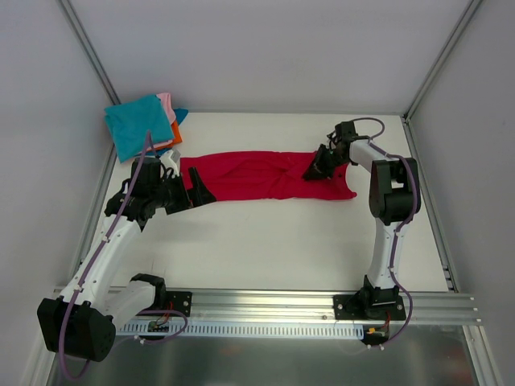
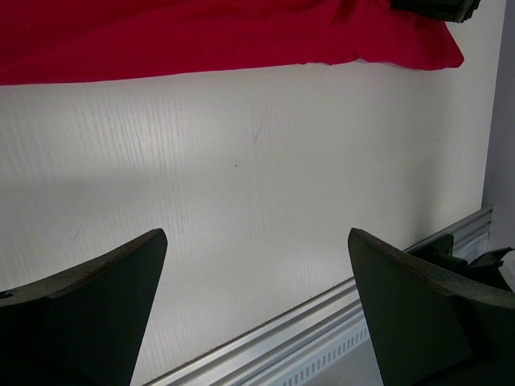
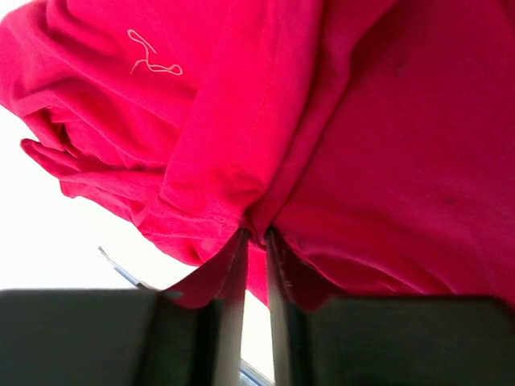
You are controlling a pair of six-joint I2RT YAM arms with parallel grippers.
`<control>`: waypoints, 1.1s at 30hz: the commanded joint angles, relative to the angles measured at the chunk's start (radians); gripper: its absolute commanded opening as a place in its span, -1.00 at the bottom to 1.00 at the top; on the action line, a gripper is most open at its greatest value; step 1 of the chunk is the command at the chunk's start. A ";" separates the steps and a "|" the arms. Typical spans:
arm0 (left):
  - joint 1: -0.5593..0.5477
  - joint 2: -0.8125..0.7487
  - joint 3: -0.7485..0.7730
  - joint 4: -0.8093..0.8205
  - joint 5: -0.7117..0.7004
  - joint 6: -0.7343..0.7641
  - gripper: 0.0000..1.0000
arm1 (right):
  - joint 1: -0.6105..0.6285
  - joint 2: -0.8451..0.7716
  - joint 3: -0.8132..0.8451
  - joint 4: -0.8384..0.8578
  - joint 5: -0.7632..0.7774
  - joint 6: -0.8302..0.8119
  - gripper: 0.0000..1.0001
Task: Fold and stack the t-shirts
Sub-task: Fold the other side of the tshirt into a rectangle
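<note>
A stack [image 1: 143, 125] was already made; the red shirt [image 1: 257, 175] lay half-folded, pinched by the right gripper [image 1: 320, 166], the left gripper [image 1: 195, 191] spread wide.

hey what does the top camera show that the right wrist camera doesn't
Only the top view shows the stack of folded shirts at the table's far left corner, both arms, and the open left gripper beside the red shirt's left end. Only the right wrist view shows the right gripper's fingers nearly closed on a fold of red cloth, and a loose pale thread. Both show the red shirt and the right gripper.
</note>
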 commanded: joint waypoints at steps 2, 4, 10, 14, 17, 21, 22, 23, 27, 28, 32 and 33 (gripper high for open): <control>-0.007 -0.017 -0.009 -0.013 -0.019 0.033 0.97 | 0.009 0.001 0.047 0.035 -0.023 0.025 -0.77; -0.005 -0.017 -0.009 -0.015 -0.023 0.035 0.97 | 0.012 -0.002 0.050 0.049 -0.027 0.034 -0.91; -0.005 -0.019 -0.024 -0.015 -0.025 0.041 0.97 | 0.019 -0.013 0.061 0.094 -0.053 0.060 -1.00; -0.005 -0.017 -0.038 -0.007 -0.017 0.039 0.97 | 0.025 -0.022 0.068 0.155 -0.076 0.088 -0.99; -0.007 -0.017 -0.046 0.002 -0.013 0.036 0.97 | 0.030 -0.011 0.088 0.187 -0.089 0.103 -0.99; -0.007 -0.019 -0.047 0.005 -0.005 0.032 0.97 | 0.041 0.034 0.160 0.224 -0.112 0.137 -0.99; -0.007 -0.020 -0.046 0.004 -0.003 0.030 0.97 | 0.044 0.054 0.174 0.229 -0.112 0.141 -0.99; -0.007 -0.019 -0.046 0.004 0.000 0.030 0.97 | 0.047 0.067 0.191 0.230 -0.115 0.149 -0.99; -0.007 -0.017 -0.038 0.002 0.004 0.032 0.98 | 0.059 0.122 0.275 0.237 -0.118 0.151 -0.82; -0.007 -0.014 -0.038 0.001 0.007 0.030 0.97 | 0.061 0.128 0.295 0.246 -0.113 0.149 0.78; -0.005 -0.010 -0.032 -0.009 0.015 0.033 0.97 | 0.058 0.130 0.320 0.252 -0.086 0.118 0.99; -0.005 -0.011 -0.032 -0.009 0.015 0.033 0.97 | 0.058 0.121 0.320 0.238 -0.078 0.111 0.99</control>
